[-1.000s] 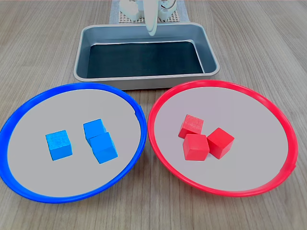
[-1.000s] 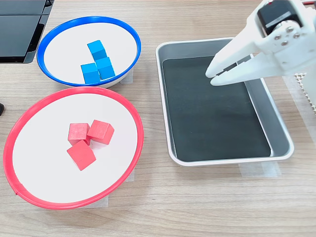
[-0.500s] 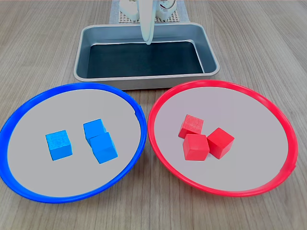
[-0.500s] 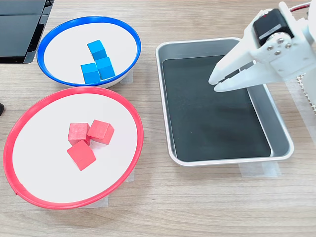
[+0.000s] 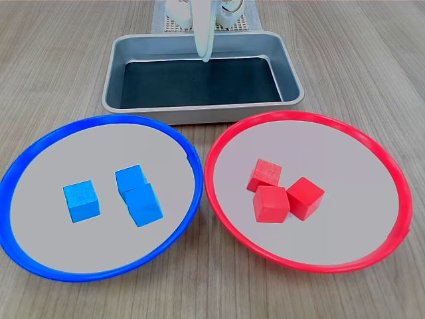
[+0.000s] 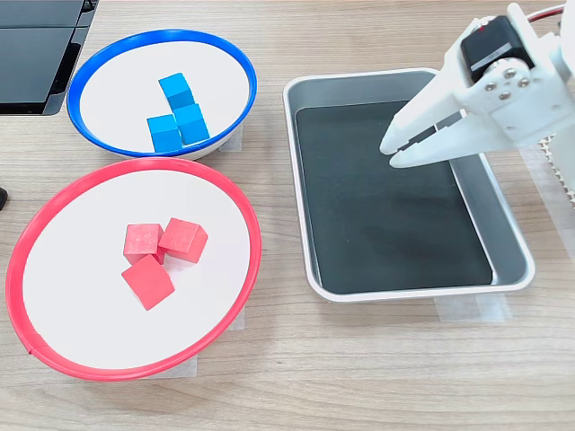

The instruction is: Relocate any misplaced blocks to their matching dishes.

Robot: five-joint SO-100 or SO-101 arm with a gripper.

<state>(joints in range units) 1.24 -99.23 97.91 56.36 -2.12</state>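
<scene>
Blue plate: big, round and shallow, bright blue rim around a pale grey middle; it sits on the first exterior view's left and at the top left of the second exterior view.
Blue cubes: three small matte cubes, all on the blue plate. In the first exterior view two of them touch, one partly in front of the other, and the third sits apart toward the first exterior view's left.
Red plate: same shape and size as the blue one, with a red rim; the two plates stand side by side, rims nearly meeting.
Red cubes: three small matte cubes bunched close together near the middle of the red plate, faces touching or nearly so.
Tray: rectangular silver metal with a dark bottom, beyond the plates in the first exterior view; nothing lies in it.
Gripper: white, hanging over the tray above its dark floor, tips pointing toward the plates. Its jaws are nearly together with only a thin slit between them, and they hold nothing.
Table: light wood grain, carrying both plates and the tray.
</scene>
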